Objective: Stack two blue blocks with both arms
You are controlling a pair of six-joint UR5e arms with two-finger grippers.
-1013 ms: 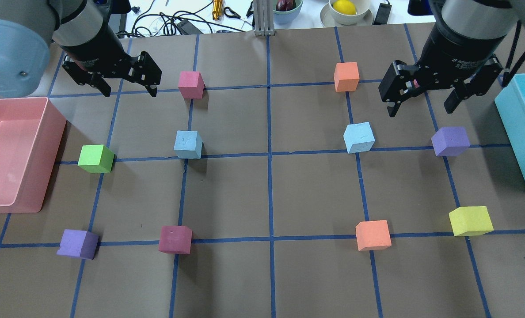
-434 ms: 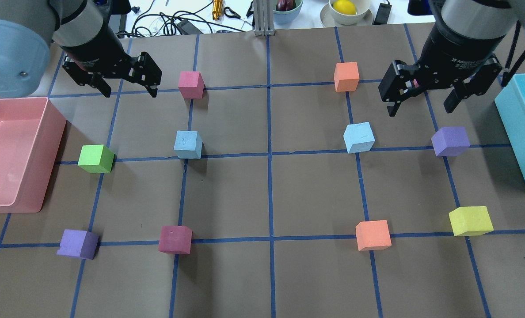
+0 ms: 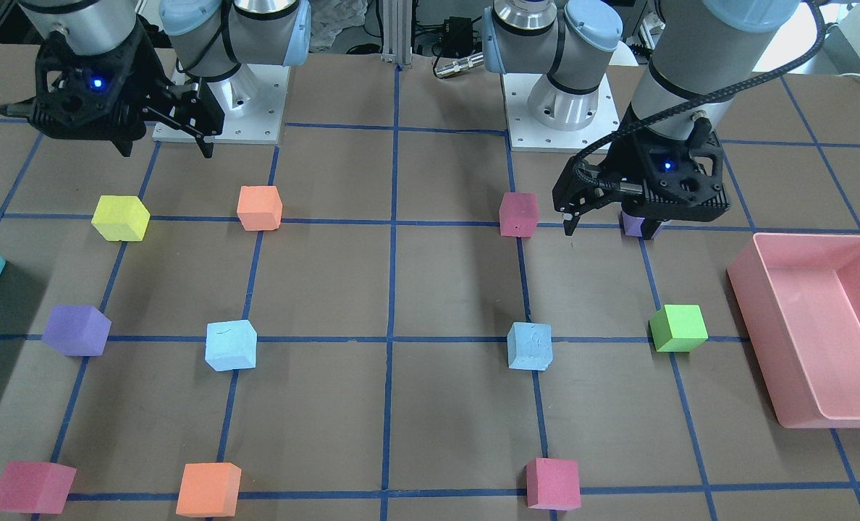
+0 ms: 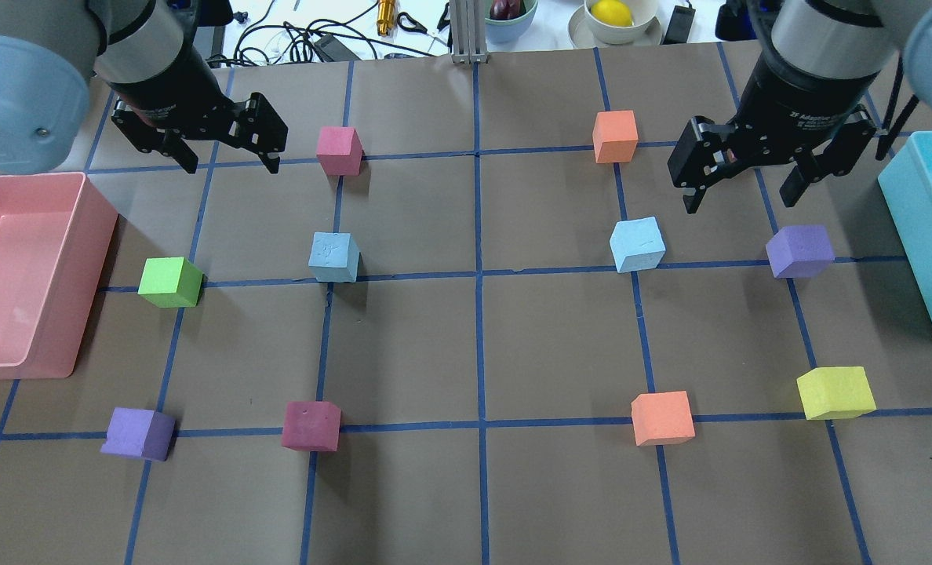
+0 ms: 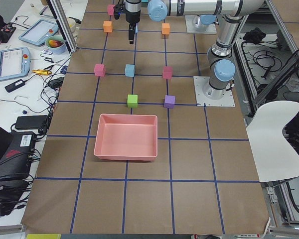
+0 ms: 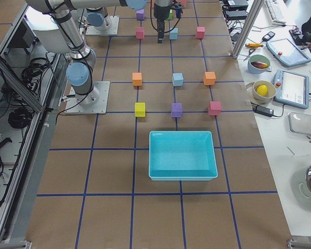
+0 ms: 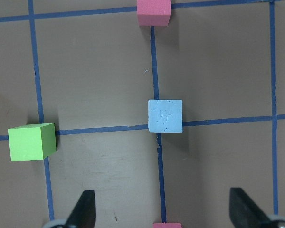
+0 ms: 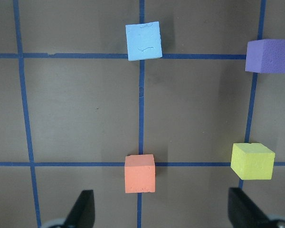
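one blue block (image 4: 333, 256) sits left of centre on the counter (image 4: 552, 337) in the overhead view, the other blue block (image 4: 637, 244) right of centre, well apart. your left arm (image 4: 176, 86) upper left and right arm (image 4: 811, 86) upper right hang with jaws wide open, holding nothing.
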